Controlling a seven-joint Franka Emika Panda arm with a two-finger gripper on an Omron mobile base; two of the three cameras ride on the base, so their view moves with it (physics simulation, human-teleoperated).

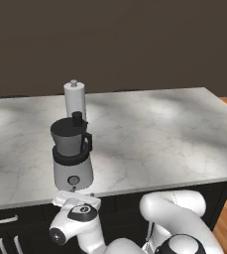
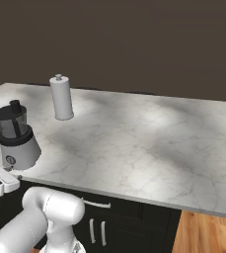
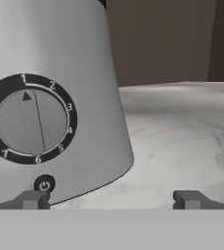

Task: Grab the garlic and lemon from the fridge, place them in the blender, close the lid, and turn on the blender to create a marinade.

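The blender (image 1: 72,155) stands near the counter's front edge, its black lid (image 1: 69,125) sitting on the jar with the plug upright. My gripper (image 1: 74,191) hovers at the counter edge right in front of the blender's base, open and holding nothing. In the hand view the blender base (image 3: 59,58) is very close, with its round knob (image 3: 31,122) pointing at 1 and a small power button (image 3: 44,185) just above my left fingertip (image 3: 33,199). From the right base view, the blender (image 2: 16,141) is at far left with the gripper (image 2: 12,173) below it. Garlic, lemon and fridge are out of view.
A tall white upright cylinder (image 1: 74,99) with a knob stands behind the blender. The marble counter (image 1: 159,139) stretches wide to the right. Black handled cabinets (image 2: 99,230) sit below the counter edge, and wooden floor (image 2: 208,234) shows at the right.
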